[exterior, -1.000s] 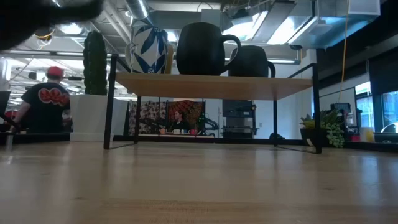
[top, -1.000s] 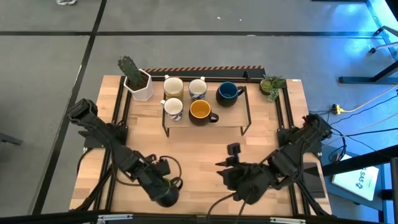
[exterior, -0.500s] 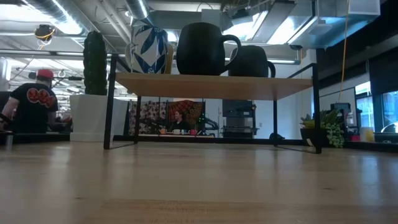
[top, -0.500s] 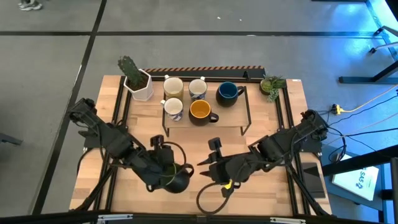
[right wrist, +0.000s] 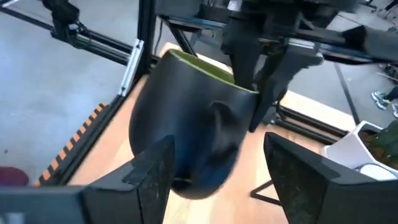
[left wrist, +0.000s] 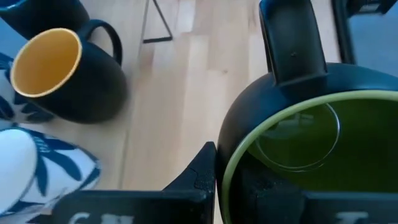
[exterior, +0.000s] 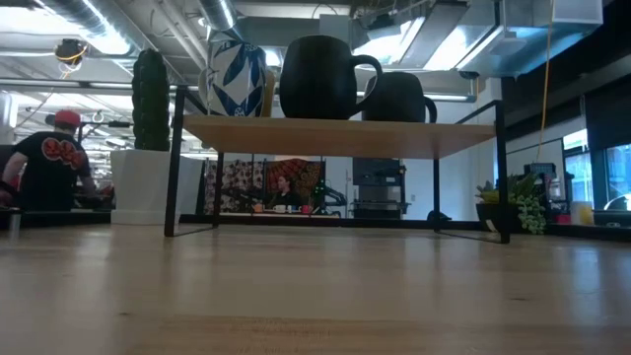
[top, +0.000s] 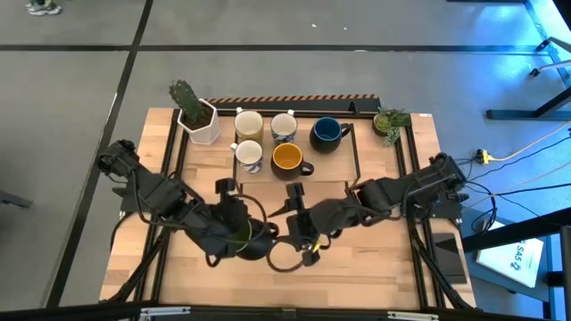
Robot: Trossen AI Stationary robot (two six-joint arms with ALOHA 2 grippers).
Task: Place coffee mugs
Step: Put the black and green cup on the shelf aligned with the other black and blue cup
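While my left hand (top: 245,239) is clamped on the rim of the green-lined mug (top: 254,239), one finger inside and one outside, my right hand (top: 299,234) sits just beside it with fingers apart, facing the mug's dark side. I judge a handover comes next. Beyond both hands the shelf (top: 352,159) carries five mugs, the orange-lined mug (top: 287,158) nearest. No writing on the mugs is legible.

Dark jointed arms (top: 152,192), black cable loops (matte finish).
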